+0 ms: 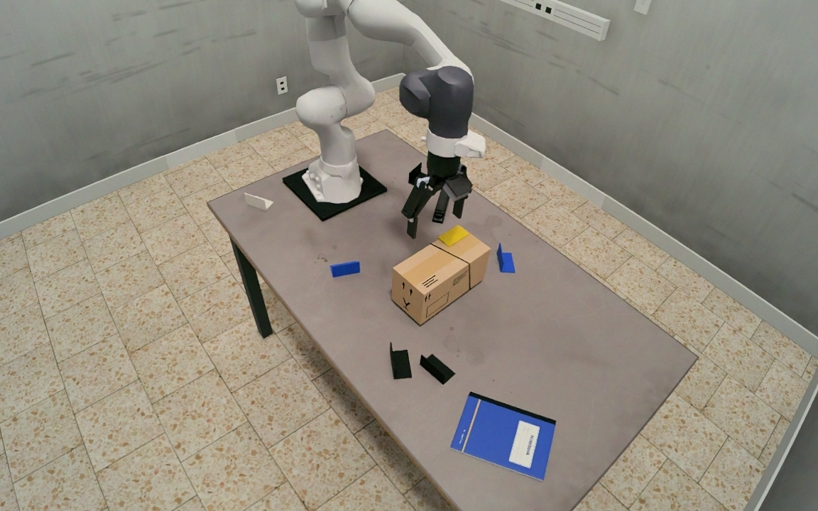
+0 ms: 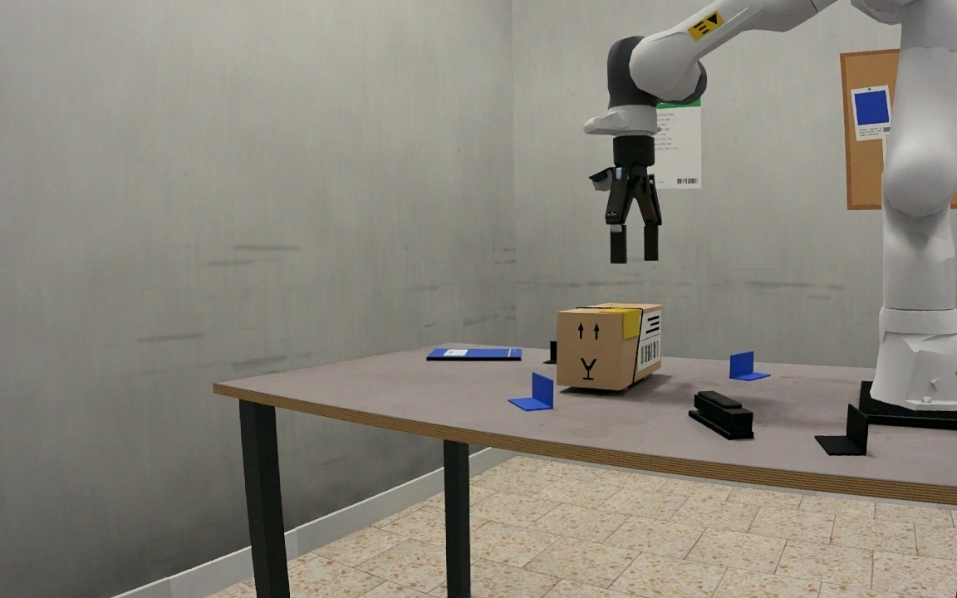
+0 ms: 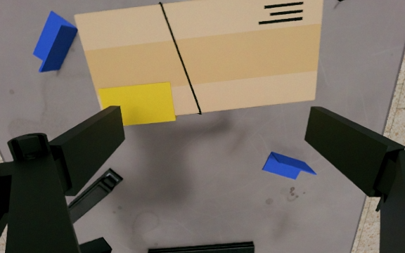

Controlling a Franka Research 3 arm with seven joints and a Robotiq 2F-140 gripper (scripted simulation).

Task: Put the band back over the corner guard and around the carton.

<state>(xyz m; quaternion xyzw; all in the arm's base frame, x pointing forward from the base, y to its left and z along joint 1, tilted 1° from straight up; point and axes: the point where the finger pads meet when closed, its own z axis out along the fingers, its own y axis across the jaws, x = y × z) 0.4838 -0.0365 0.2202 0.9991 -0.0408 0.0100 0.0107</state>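
Observation:
The brown carton stands on the grey table near its middle. A yellow corner guard sits on the carton's top corner at the end nearest the robot base. A thin black band crosses the carton's top beside the guard, not over it. My gripper is open and empty. It hangs well above the guard end of the carton, fingers pointing down.
Blue angle pieces lie on either side of the carton. Two black angle pieces and a blue notebook lie toward the table's front. A white wedge lies near the robot base.

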